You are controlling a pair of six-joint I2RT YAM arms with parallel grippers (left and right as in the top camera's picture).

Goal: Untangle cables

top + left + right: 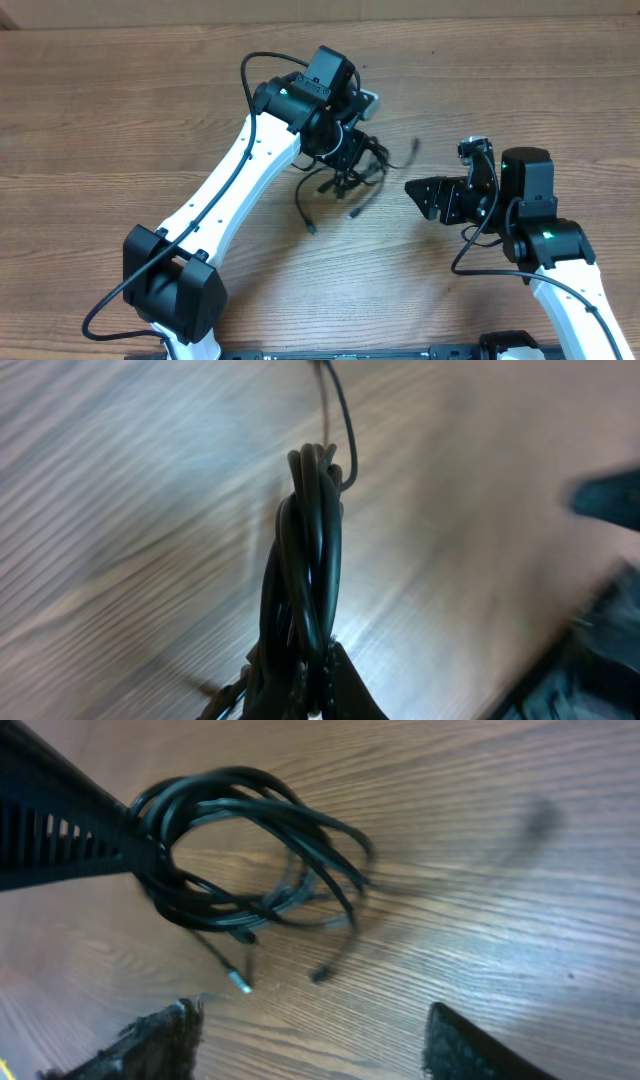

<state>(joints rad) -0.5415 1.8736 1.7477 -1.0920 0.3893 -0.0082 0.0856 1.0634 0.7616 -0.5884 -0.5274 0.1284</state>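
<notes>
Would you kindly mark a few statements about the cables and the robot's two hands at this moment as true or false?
1. The left hand is shut on the cables. True.
2. The right hand grips a plug. False: it is open and holds nothing.
3. The cables form a looped bundle, with a silvery plug end trailing out of it. True.
4. The table is covered with a white cloth. False: its surface is bare wood grain.
</notes>
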